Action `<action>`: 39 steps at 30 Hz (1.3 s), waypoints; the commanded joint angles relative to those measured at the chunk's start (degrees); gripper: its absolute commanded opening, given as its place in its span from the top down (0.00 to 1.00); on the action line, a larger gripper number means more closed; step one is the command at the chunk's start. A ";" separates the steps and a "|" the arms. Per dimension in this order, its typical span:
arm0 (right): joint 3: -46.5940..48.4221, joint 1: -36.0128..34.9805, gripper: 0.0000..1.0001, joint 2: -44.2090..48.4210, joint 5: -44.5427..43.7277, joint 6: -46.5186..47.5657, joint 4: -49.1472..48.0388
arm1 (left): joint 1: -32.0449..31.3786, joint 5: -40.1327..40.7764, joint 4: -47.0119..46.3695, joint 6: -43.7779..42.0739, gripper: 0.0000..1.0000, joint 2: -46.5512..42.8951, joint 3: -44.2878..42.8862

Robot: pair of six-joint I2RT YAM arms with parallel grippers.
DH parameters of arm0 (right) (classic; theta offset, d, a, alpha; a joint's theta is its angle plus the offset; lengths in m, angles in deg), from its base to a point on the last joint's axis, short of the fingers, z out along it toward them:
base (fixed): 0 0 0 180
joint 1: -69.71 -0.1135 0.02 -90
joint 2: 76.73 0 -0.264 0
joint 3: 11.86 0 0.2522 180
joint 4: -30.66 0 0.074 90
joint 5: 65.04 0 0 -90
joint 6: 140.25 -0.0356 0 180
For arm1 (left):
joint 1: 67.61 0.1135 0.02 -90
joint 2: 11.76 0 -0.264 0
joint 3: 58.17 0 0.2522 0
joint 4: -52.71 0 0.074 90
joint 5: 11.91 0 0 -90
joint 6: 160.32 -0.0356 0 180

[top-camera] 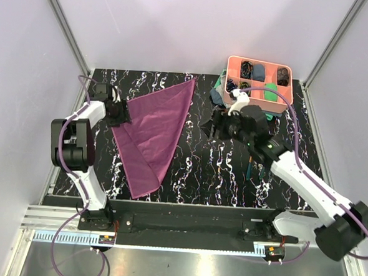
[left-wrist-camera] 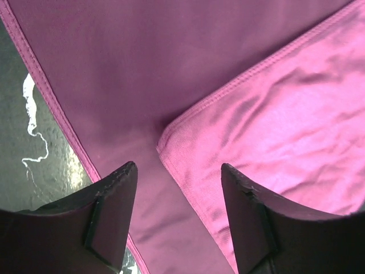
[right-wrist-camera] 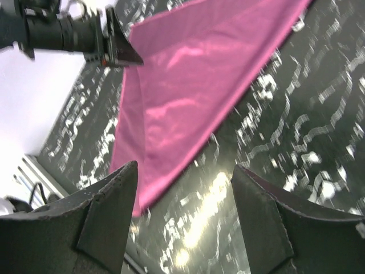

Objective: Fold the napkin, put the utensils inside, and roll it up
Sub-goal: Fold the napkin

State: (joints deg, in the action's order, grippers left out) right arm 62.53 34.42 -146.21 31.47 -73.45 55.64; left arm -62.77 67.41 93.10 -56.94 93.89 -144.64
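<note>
Folded napkin waits under the left jaws: the plum-purple napkin (top-camera: 154,133) lies doubled into a triangle on the black marbled table (top-camera: 231,185), left of centre in the overhead view. Its long edge runs from a sharp tip at upper centre down to a point near the lower left, and its blunt third corner points toward the left edge of the frame.

The left gripper (top-camera: 118,113) sits right at that blunt corner. In its own wrist view the left gripper (left-wrist-camera: 178,170) has its jaws apart and clamped on nothing. The rounded corner of the napkin's (left-wrist-camera: 274,114) upper layer lies just ahead of the gap, with the lower layer spread beneath.

The right gripper (top-camera: 211,128) hangs right of the cloth and clear of it, jaws also parted and empty. Its wrist view, right gripper (right-wrist-camera: 182,171), looks across at the napkin (right-wrist-camera: 188,85) in the upper half of the frame.

A coral-pink compartment tray (top-camera: 260,59) stands at upper right. The left arm is plainly the nearer, so any pinch on that corner likely falls to it.
</note>
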 commanded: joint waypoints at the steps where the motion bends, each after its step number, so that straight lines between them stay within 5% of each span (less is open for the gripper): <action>1: -2.96 -0.31 0.24 6.87 -4.65 1.84 6.52 | 0.34 1.18 -3.25 0.24 0.39 0.61 -3.14; 6: -4.28 -0.31 0.24 9.88 -5.89 0.79 8.99 | 0.34 1.10 -3.08 -0.38 0.58 3.60 -4.28; 17: -4.28 -0.31 0.24 10.06 -5.54 0.17 10.13 | 0.34 1.36 -3.34 -0.47 0.64 6.68 -4.72; 23: -4.46 -0.22 0.24 10.15 -5.89 -0.26 10.57 | 0.34 2.32 -3.69 -0.38 1.00 6.07 -4.72; 39: -4.63 -0.31 0.24 10.67 -5.53 -0.53 12.07 | 3.94 7.42 -0.18 -2.84 1.00 4.56 -11.75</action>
State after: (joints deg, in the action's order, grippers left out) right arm 57.80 34.35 -136.89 26.96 -73.87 67.54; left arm -60.74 72.62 92.97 -58.42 100.60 -152.55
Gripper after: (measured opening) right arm 0.763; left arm 0.017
